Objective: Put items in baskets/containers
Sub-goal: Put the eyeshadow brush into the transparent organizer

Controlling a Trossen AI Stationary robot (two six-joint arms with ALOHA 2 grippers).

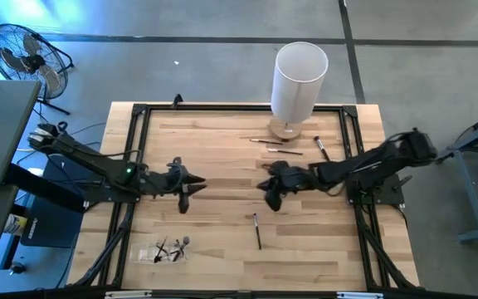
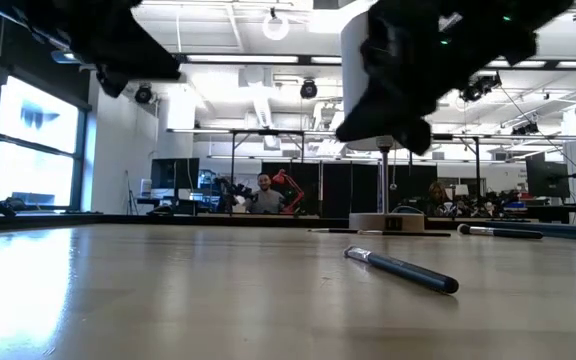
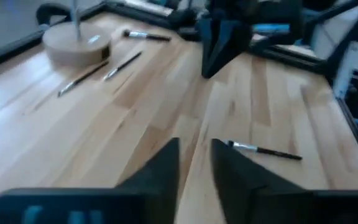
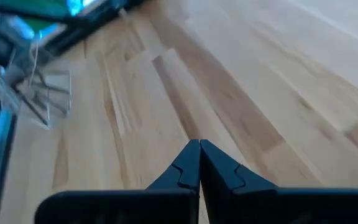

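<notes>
One dark brush (image 1: 257, 231) lies flat on the wooden table, nearer the front than both grippers; the low view shows this brush (image 2: 403, 270) too. Three more brushes (image 1: 285, 151) lie by the far edge. A clear tray (image 1: 171, 249) with several brushes in it sits at the front left. My left gripper (image 1: 185, 196) hovers left of centre, open, a narrow gap between its fingertips (image 3: 194, 163) and nothing in it. Facing it from the right of centre is my right gripper (image 1: 272, 196), shut and empty in its wrist view (image 4: 199, 163).
A tall white cylinder (image 1: 299, 79) on a round wooden base (image 1: 286, 129) stands at the far edge, close to the loose brushes. A black frame (image 1: 135, 133) runs along the table's sides. Bare wood lies between the two grippers. People sit in the room beyond the table.
</notes>
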